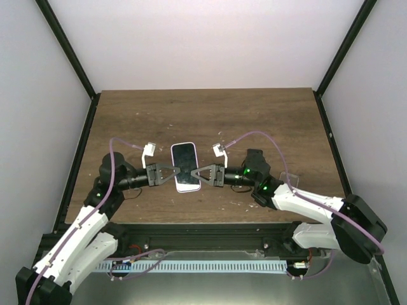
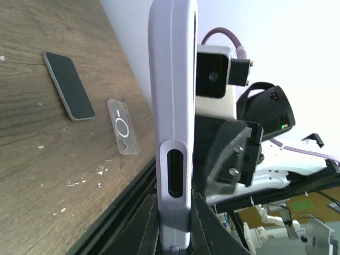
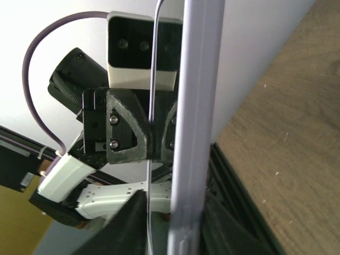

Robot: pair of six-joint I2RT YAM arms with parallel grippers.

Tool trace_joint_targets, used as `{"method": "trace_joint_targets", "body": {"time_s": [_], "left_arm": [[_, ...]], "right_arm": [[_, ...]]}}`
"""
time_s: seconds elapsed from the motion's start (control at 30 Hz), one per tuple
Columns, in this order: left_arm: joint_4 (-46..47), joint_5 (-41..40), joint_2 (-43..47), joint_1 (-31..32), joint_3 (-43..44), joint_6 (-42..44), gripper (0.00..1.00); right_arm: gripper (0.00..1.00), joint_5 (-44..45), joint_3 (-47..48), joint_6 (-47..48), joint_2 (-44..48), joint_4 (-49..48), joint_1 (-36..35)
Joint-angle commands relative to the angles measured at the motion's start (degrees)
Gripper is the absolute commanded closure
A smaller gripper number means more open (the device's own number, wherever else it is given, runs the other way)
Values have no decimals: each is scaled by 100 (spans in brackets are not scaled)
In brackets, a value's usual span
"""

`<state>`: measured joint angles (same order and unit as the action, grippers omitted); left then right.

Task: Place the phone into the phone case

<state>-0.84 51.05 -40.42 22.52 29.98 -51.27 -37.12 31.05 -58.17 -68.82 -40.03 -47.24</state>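
phone case (image 2: 171, 95): lavender shell, edge-on in both wrist views; in the top view it sits midway between the two arms, open side up
phone (image 1: 185, 164): its dark glass shows inside the pale rim, so it looks to be lying in the case
long axis: runs away from the arm bases toward the far edge of the desk (image 1: 254, 114), leaning slightly
left claw (image 1: 170, 173): reaches in from the left, fingers closed on the two faces of the left long side, toward its near end
right claw (image 1: 201, 173): reaches in from the right, directly opposite, fingers parted around the right long side; a thin pale line beside one finger cannot be identified
nearer arm: neither; the case lies straight ahead of both tips, between them
height: with fingers on both faces, it is probably held well clear of the desk
container: the case holds the phone; whether every corner is snapped home cannot be told
off to the right: a dark slab (image 2: 69, 86) and a clear piece (image 2: 122, 126) lie flat, close but apart; the clear piece holds nothing
step in hand: likely squeezing the rim over the phone's edges, which needs even pressure from both sides, since a lopsided push could pop a corner out
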Motion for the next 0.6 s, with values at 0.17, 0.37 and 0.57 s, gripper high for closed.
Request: {"method": "trace_joint_targets", "body": {"time_s": [0.17,0.37,0.57], "left_arm": [[583,-332,124,-2,-91,-3,100],[968,-345,7,-2,-146,-137,100],[937,-427,10,-2,-150,-54,100]], "right_arm": [[48,-262,-53,9,502,616,-94],[51,-366,-214,-161,630,882,-101],[63,-335,-230,-241,709,1075,-101]]}}
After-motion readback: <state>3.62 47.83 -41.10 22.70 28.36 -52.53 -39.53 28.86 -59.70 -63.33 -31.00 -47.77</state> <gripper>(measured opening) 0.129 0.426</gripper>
